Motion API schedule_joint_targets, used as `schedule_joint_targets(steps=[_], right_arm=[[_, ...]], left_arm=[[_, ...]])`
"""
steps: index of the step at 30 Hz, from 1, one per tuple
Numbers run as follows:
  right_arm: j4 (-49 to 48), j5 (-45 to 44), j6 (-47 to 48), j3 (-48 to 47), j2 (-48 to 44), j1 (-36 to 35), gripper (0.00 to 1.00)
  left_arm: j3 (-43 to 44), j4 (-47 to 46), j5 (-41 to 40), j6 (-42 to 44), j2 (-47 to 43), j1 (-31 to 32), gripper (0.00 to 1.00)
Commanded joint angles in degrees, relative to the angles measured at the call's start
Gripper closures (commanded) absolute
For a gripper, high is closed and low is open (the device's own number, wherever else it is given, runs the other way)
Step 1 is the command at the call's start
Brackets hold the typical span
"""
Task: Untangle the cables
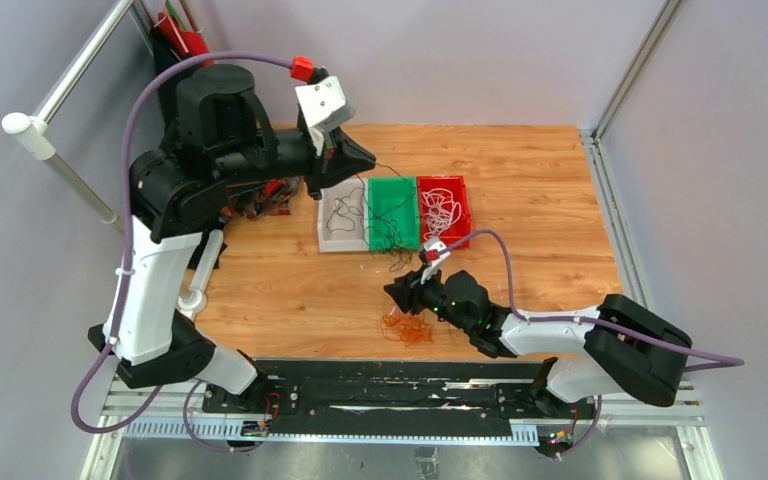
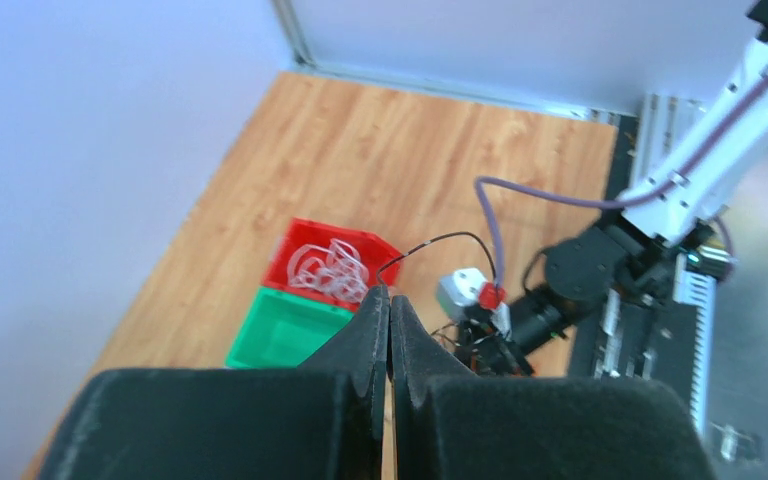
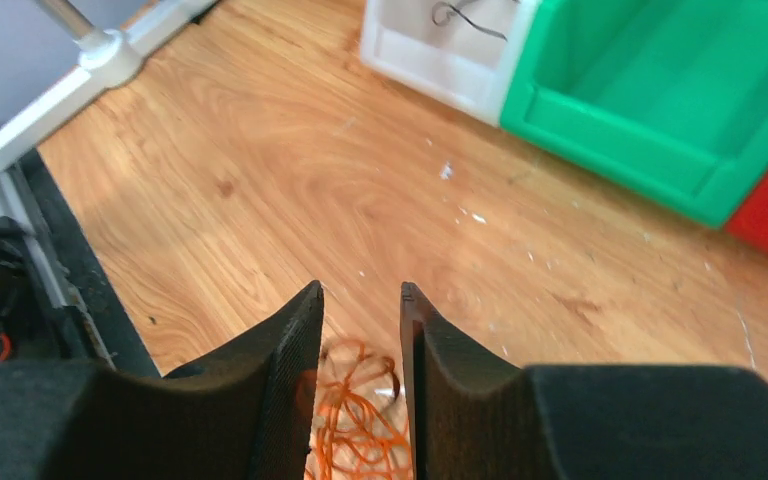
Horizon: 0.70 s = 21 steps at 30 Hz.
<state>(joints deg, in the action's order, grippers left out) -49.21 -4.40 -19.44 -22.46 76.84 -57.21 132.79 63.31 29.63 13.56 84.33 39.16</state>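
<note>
My left gripper (image 1: 358, 156) is raised above the bins and shut on a thin black cable (image 1: 396, 205) that hangs down to a black tangle (image 1: 392, 245) at the front of the green bin (image 1: 392, 195). In the left wrist view the jaws (image 2: 390, 296) are closed with the black cable (image 2: 438, 239) looping out of the tips. My right gripper (image 1: 398, 293) is open, low over the table beside an orange cable tangle (image 1: 407, 328). In the right wrist view the orange tangle (image 3: 365, 420) lies on the wood between and below the open fingers (image 3: 360, 292).
A white bin (image 1: 342, 215) holds a dark cable, and a red bin (image 1: 443, 208) holds white cables; both flank the green bin. More cables lie behind the left arm (image 1: 260, 200). A white post (image 1: 35, 135) stands at the left, and the black base rail (image 1: 390, 385) runs along the near edge.
</note>
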Motion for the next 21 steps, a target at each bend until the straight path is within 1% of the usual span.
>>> schedule_joint_targets(steps=[1, 4, 8, 10, 12, 13, 15, 17, 19, 21], right_arm=[[-4.3, -4.4, -1.7, 4.1, 0.0, 0.7, 0.66], [-5.0, -6.0, -2.5, 6.9, 0.6, 0.7, 0.68], [-5.8, -7.5, -4.3, 10.9, 0.1, 0.7, 0.72], [-6.0, -8.1, -4.8, 12.6, -1.3, 0.7, 0.74], [-4.0, -7.7, -4.5, 12.3, -4.7, 0.7, 0.73], [-2.0, -7.8, -4.3, 11.4, -6.8, 0.6, 0.70], [2.5, -7.3, -3.0, 8.5, -11.8, 0.6, 0.56], [7.5, -6.4, -1.5, 4.4, -16.4, 0.5, 0.45], [13.1, -4.8, -0.1, -0.6, -20.2, 0.5, 0.40], [15.8, -3.0, 0.6, -4.7, -21.9, 0.5, 0.38]], left_arm=[[6.9, -1.0, -7.2, 3.1, 0.9, -0.2, 1.00], [9.9, -3.0, -12.3, 4.3, 0.9, -0.2, 1.00], [7.9, -8.3, -16.7, 5.7, -1.4, -0.2, 0.99], [5.4, -9.7, -16.2, 5.4, -2.7, -0.2, 0.99], [2.1, -9.7, -14.4, 4.4, -3.9, -0.2, 1.00], [0.2, -9.7, -13.4, 4.1, -4.5, -0.2, 1.00], [-3.5, -9.7, -11.7, 3.5, -5.6, -0.2, 1.00], [-7.4, -9.7, -10.5, 3.0, -6.6, -0.2, 1.00], [-9.9, -9.7, -10.1, 2.6, -7.1, -0.2, 1.00], [-11.7, -9.7, -9.5, 2.1, -7.5, -0.2, 1.00]])
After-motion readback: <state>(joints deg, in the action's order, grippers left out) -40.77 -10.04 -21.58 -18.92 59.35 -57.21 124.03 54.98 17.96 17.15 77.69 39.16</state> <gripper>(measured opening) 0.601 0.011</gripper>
